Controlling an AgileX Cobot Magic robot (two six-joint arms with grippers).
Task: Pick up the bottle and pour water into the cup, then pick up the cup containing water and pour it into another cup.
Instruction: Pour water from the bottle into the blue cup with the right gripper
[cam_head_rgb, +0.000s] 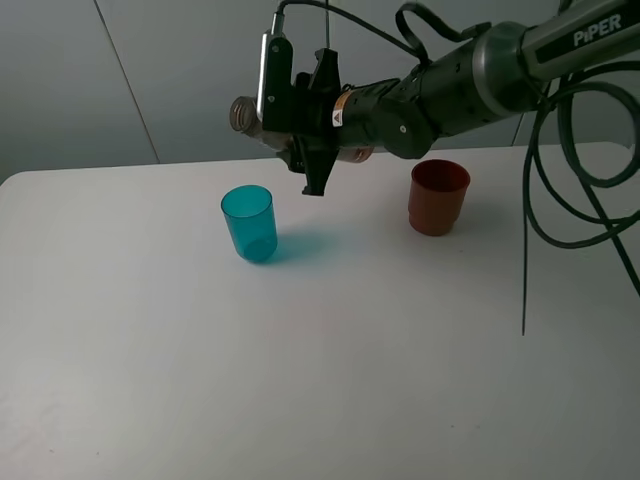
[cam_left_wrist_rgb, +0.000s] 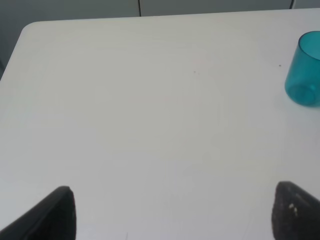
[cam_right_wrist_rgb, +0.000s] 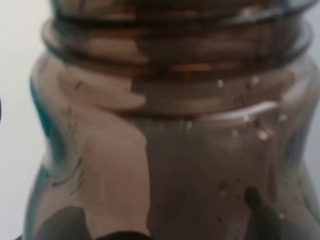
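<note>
My right gripper (cam_head_rgb: 305, 130) is shut on the smoky grey-brown bottle (cam_head_rgb: 245, 115) and holds it tipped on its side in the air. Its open neck points left, above and slightly behind the teal cup (cam_head_rgb: 249, 223). No stream of water shows. In the right wrist view the bottle's threaded neck and shoulder (cam_right_wrist_rgb: 200, 165) fill the picture, with droplets inside and a teal tint at one edge. The red-brown cup (cam_head_rgb: 438, 197) stands upright to the right of the teal one. My left gripper (cam_left_wrist_rgb: 170, 215) is open and empty, low over bare table, with the teal cup (cam_left_wrist_rgb: 305, 70) far off to its side.
The white table (cam_head_rgb: 300, 400) carries only the two cups. Its back edge meets a grey wall. The right arm's black cables (cam_head_rgb: 560, 190) hang at the right, over the table's right side.
</note>
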